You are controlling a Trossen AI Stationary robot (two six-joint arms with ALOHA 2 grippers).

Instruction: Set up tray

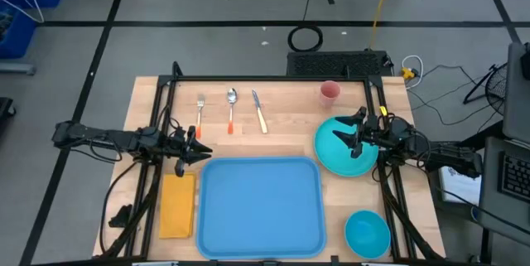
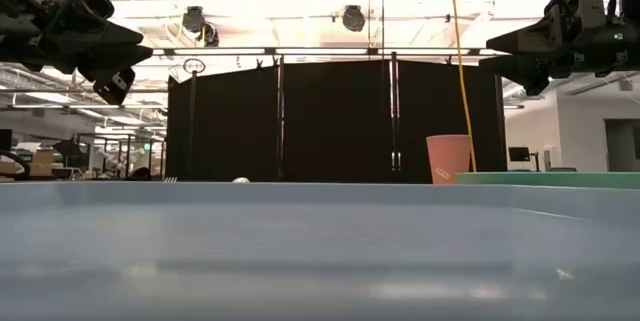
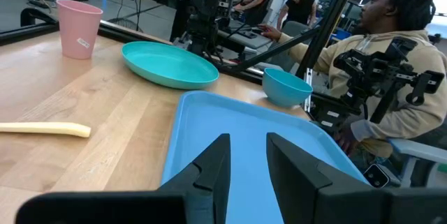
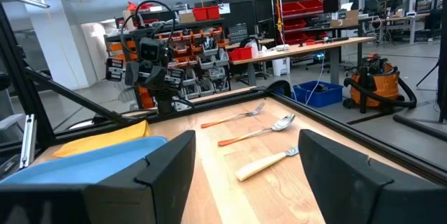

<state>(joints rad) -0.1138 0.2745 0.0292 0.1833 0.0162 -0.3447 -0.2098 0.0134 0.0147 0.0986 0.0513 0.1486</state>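
Note:
The light-blue tray (image 1: pixel 261 206) lies flat at the table's near middle. My left gripper (image 1: pixel 204 152) hovers open above the bare wood just beyond the tray's far left corner, its fingers (image 3: pixel 209 172) apart with nothing between them. My right gripper (image 1: pixel 341 139) hangs wide open above the teal plate (image 1: pixel 364 162), which lies flat to the right of the tray. In the low view both grippers, the left (image 2: pixel 112 73) and the right (image 2: pixel 508 61), stand well above the table. In the right wrist view the tray (image 4: pixel 70 172) lies to the left of the right gripper (image 4: pixel 246 165).
A fork (image 1: pixel 200 110), spoon (image 1: pixel 232 107) and knife (image 1: pixel 260 113) lie in a row at the far side. A pink cup (image 1: pixel 330 92) stands beyond the plate. A yellow napkin (image 1: pixel 177 204) lies left of the tray, a blue bowl (image 1: pixel 367 233) at the near right. A person (image 3: pixel 391 56) sits beyond the table's right edge.

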